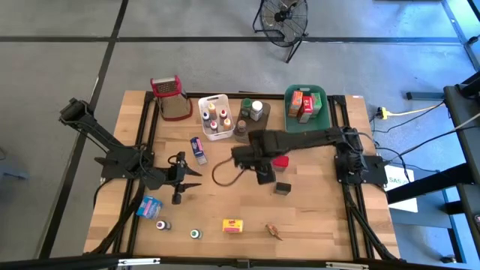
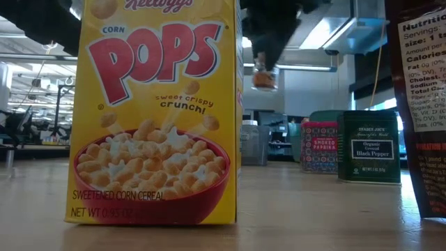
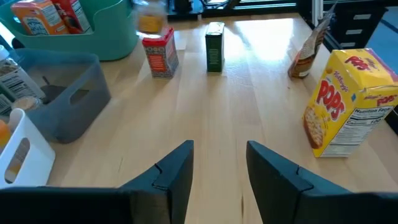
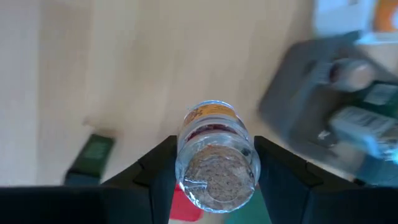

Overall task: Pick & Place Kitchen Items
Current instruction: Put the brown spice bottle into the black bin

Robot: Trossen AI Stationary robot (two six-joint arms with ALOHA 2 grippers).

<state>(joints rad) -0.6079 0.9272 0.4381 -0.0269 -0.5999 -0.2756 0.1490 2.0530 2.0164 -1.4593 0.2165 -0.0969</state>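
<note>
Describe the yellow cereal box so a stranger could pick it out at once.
Start at the wooden table and go to its front edge, the side away from the green tub. The yellow Corn Pops box stands there, between a small green-capped bottle and a little brown packet. It is the only bright yellow item, printed with red POPS lettering and a bowl of cereal.

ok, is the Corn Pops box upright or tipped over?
Upright. The Corn Pops box stands on its base on the table in the left wrist view; the low view shows its front vertical, bottom edge flat.
</note>
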